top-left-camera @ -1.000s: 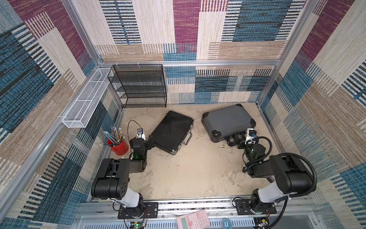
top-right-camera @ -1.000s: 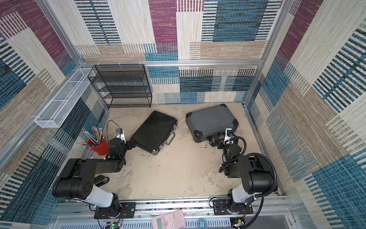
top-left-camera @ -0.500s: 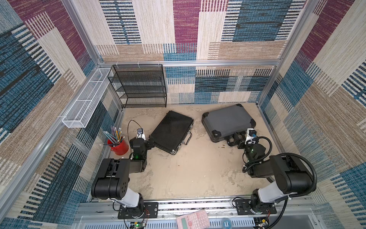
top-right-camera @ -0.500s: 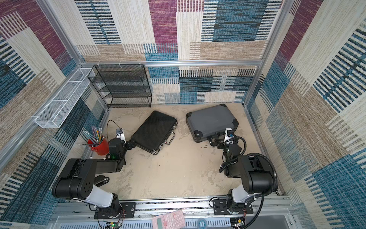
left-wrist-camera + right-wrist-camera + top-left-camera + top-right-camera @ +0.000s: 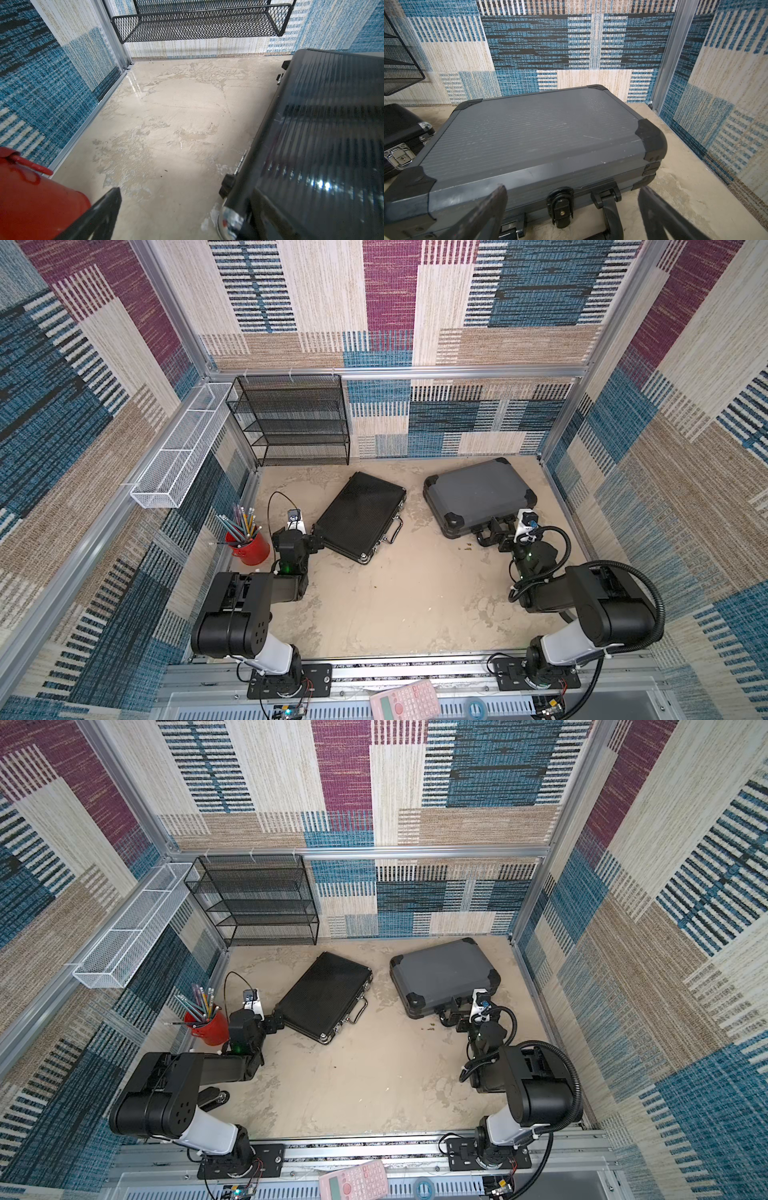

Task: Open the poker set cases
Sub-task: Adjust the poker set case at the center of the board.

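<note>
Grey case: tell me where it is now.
In both top views the grey case lies flat on the table, far right, apart from the black case to its left, its handle toward the open right claw.

arms (image 5: 232,614): black links | white base segments (image 5: 274,651) | black cables (image 5: 648,605) | green LEDs (image 5: 285,571)

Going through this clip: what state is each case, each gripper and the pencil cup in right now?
black case: closed, lying flat; the silver latch in view is fastened.
grey case: closed, lying flat; its front latch is down.
left gripper: open, at the black case's near corner, holding nothing.
right gripper: open, at the grey case's latch side, holding nothing.
red cup: upright, pencils inside.
</note>
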Available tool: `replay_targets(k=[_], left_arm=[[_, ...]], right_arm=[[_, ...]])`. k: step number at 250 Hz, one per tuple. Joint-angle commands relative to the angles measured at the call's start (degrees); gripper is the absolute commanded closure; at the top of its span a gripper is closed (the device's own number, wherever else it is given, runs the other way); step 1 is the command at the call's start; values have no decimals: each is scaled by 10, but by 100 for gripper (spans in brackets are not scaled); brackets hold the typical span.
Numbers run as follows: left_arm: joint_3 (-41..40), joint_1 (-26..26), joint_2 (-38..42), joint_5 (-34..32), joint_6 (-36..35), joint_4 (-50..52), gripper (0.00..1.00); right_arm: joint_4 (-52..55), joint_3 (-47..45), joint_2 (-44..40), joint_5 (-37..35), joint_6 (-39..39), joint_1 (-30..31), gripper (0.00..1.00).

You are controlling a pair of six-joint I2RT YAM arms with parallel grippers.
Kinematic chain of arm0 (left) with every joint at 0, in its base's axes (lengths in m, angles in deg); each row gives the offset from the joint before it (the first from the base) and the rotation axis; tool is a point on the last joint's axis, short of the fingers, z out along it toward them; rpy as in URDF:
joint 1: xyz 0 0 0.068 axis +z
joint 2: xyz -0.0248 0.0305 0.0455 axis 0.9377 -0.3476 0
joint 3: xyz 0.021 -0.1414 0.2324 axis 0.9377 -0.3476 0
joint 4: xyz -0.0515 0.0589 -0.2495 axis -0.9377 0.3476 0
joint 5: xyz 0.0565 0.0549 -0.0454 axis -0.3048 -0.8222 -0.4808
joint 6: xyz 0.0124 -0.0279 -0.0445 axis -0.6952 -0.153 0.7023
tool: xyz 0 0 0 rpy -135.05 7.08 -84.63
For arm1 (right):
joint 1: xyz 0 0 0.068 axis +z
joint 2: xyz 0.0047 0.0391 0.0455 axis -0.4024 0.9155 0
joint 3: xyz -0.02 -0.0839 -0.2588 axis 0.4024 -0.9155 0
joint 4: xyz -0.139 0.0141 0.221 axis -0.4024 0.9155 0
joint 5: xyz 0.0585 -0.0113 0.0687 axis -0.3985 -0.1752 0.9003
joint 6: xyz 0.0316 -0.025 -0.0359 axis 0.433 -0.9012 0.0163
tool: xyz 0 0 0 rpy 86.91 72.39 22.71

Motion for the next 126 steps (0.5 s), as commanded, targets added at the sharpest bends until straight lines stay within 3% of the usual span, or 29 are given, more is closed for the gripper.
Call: replay_targets(k=[1, 126], left_arm=[[3, 0, 0, 2, -1, -2, 1], [6, 1, 28, -6, 3, 24, 1]], right_arm=[[-17, 0, -1, -1, 0, 1, 0], [-14, 2, -3, -7, 3, 1, 1]])
